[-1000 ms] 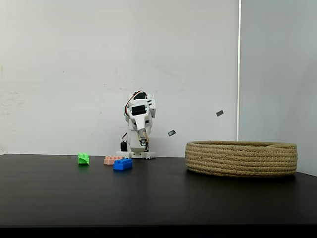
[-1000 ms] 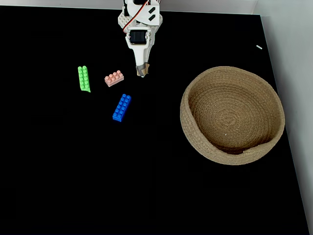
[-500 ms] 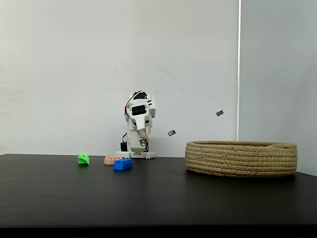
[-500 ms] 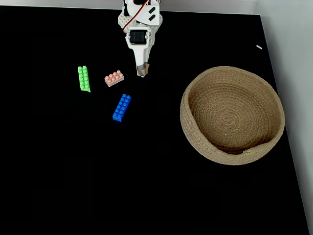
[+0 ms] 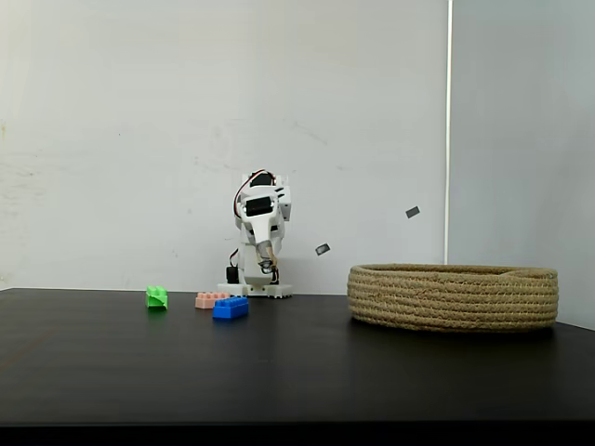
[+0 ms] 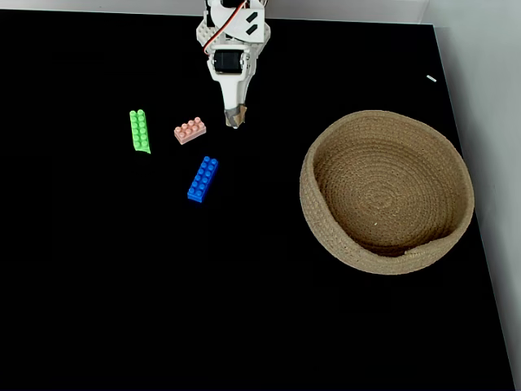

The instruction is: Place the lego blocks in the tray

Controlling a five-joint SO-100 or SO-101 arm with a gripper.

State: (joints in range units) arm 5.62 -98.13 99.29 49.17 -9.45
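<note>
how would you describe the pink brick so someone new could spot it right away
Seen from above, start at the white arm's gripper at the table's top edge. Just left of it lies the pink brick, between the green brick and blue brick. It is the shortest and palest.

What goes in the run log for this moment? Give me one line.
gripper: shut, empty, raised near base | green brick, pink brick, blue brick: on table | basket: empty | stage: no pick begun
</note>
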